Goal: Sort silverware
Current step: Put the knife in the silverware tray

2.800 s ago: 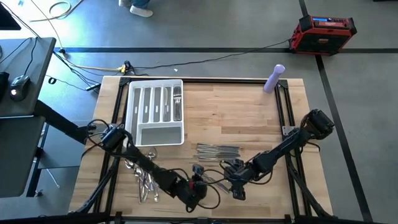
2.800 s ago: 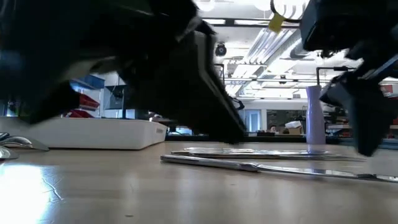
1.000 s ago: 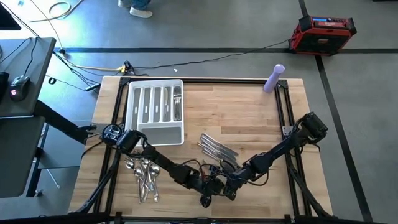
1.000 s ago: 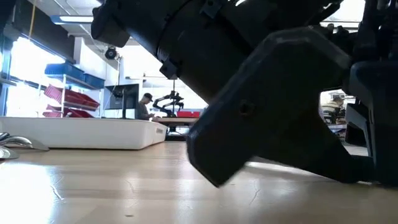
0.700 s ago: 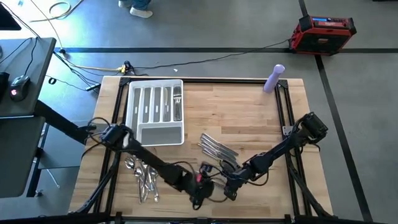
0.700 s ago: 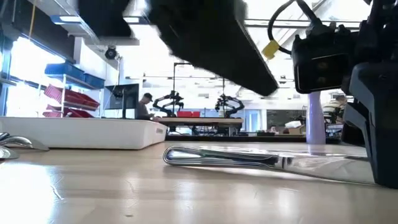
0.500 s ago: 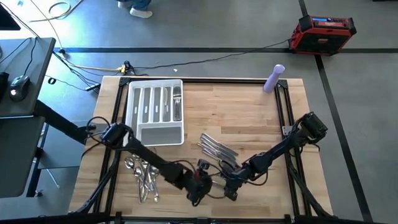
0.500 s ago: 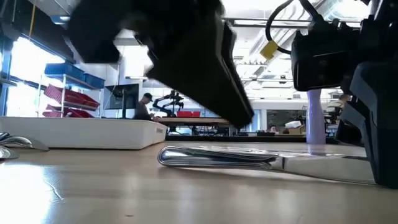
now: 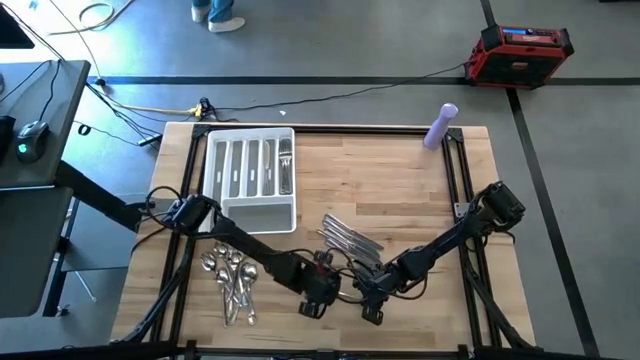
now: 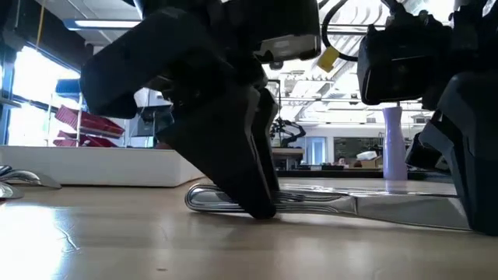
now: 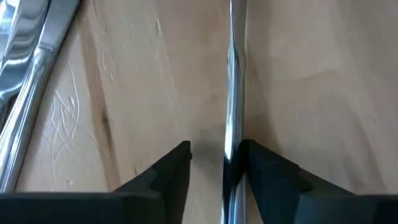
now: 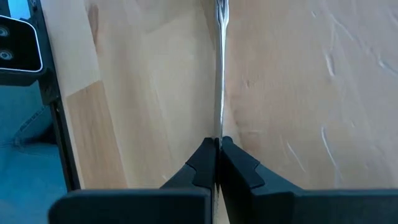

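A silver knife (image 10: 327, 203) lies on the wood near the table's front edge. My right gripper (image 9: 371, 303) is shut on it. My left gripper (image 9: 314, 298) stands open astride the same knife (image 11: 234, 87), fingertips down at the table, with the knife close against one finger (image 11: 255, 165). Knives (image 9: 350, 238) lie fanned just beyond both grippers, and spoons (image 9: 231, 279) are heaped to the left. The white tray (image 9: 250, 213) sits at the far left with some silverware (image 9: 285, 165) in one slot. My right gripper pinches the knife (image 12: 219, 127) between its two fingers, which lie along it at a low slant. The knife runs straight ahead of them, showing as a thin edge, with its rounded far end (image 10: 198, 198) on the table. My left gripper: I cannot tell whether its finger touches the knife.
A purple bottle (image 9: 441, 126) stands at the far right corner. A black frame rail (image 9: 460, 180) runs along the table's sides. Bare wood lies between the tray and the bottle.
My left gripper has drawn away from my right gripper toward the table's left, risen, then come down over the knife's rounded end. That end has slid a little toward the table's left. My right gripper has come down to the table and shut.
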Robot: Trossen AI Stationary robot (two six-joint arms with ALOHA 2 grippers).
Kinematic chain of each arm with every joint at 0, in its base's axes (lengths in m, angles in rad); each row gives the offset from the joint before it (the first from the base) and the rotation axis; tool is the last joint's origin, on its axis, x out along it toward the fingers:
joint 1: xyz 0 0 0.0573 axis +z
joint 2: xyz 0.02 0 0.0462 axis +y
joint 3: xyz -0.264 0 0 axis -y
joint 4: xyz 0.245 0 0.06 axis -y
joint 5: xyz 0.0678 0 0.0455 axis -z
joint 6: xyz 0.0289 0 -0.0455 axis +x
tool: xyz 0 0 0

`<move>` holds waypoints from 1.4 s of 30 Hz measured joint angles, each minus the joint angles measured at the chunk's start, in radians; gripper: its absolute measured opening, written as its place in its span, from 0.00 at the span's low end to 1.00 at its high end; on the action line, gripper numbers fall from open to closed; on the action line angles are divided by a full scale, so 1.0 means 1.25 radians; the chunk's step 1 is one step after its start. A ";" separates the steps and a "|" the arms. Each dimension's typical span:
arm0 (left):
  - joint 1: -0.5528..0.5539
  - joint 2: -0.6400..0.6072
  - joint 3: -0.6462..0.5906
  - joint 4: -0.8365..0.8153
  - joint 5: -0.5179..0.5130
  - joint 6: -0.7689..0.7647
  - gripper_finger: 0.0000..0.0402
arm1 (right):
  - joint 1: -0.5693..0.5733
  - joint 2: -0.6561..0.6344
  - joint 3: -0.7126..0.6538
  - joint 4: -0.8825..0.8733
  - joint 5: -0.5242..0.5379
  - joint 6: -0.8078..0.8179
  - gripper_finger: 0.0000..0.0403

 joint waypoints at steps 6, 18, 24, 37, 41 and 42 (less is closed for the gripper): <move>-0.004 0.007 0.001 -0.011 0.015 -0.034 0.20 | 0.002 0.000 0.000 -0.002 0.020 -0.010 0.00; -0.023 0.008 0.000 -0.026 -0.029 -0.080 0.01 | 0.002 0.000 0.023 -0.016 0.014 -0.090 0.10; -0.060 0.007 0.000 -0.082 -0.133 -0.173 0.01 | 0.005 0.006 0.126 -0.149 0.010 -0.142 0.38; -0.149 -0.017 0.023 -0.460 -0.285 -0.541 0.00 | 0.109 0.002 0.405 -0.902 0.335 -0.054 0.59; -0.168 -0.100 0.053 -0.703 -0.409 -0.782 0.00 | 0.166 -0.001 0.438 -1.072 0.464 0.118 0.56; -0.169 -0.125 0.052 -0.765 -0.443 -0.846 0.00 | 0.181 -0.003 0.438 -1.097 0.487 0.154 0.55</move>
